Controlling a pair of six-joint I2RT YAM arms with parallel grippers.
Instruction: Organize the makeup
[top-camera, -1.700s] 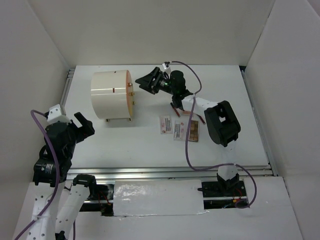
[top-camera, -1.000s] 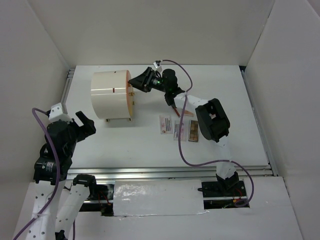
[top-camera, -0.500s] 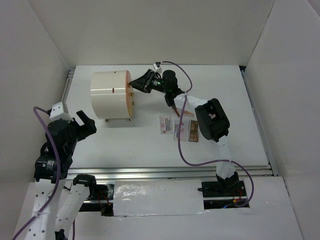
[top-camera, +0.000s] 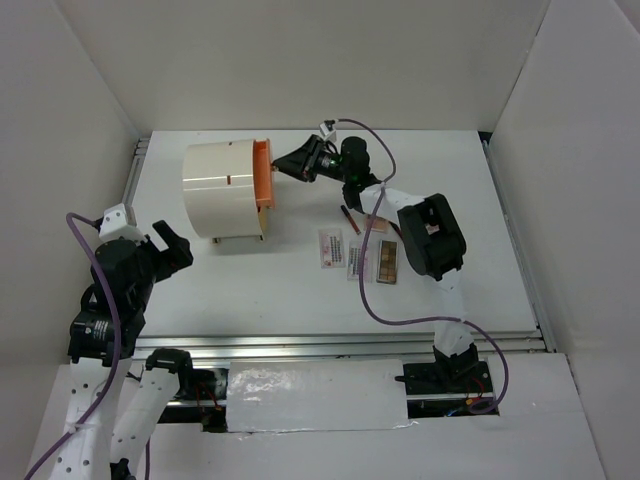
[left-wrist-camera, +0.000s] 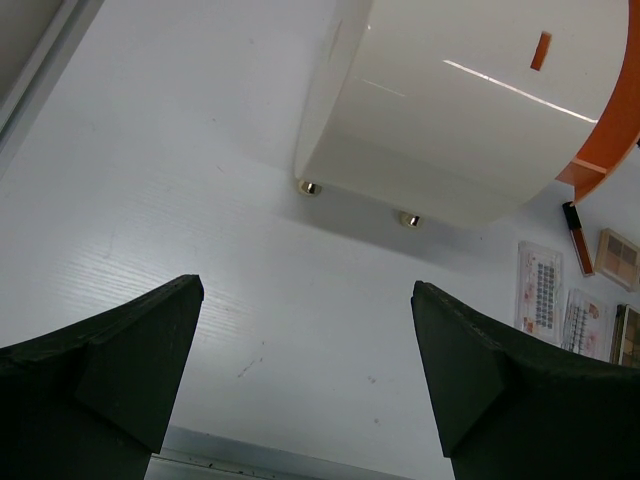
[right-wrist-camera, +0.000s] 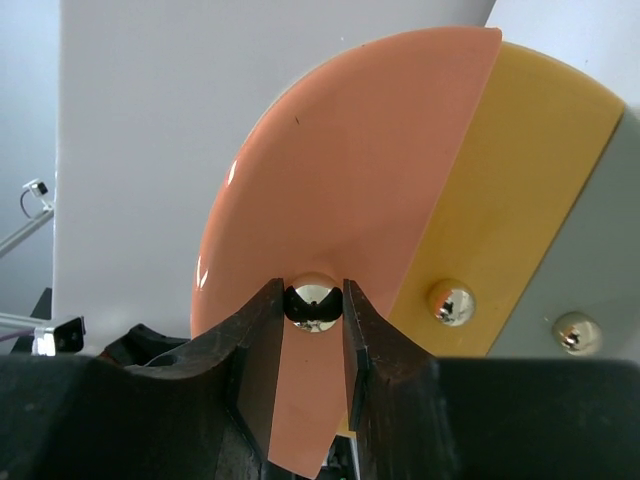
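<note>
The right gripper (top-camera: 281, 166) is clamped on the orange drawer's (top-camera: 263, 172) knob (right-wrist-camera: 314, 300) toward the table's (top-camera: 450, 180) far-left corner. The makeup (top-camera: 360, 256) lies mid-table, nearward of those jaws and closest to the right arm. The left gripper (left-wrist-camera: 300, 330) is wide open at the near-left corner.

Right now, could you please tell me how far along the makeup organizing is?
Done: the orange drawer stands partly out of the cream box. In hand: the right tool is shut on its gold knob. Remaining: the packets, palette and dark stick lie on the table; the left tool hangs open.
</note>
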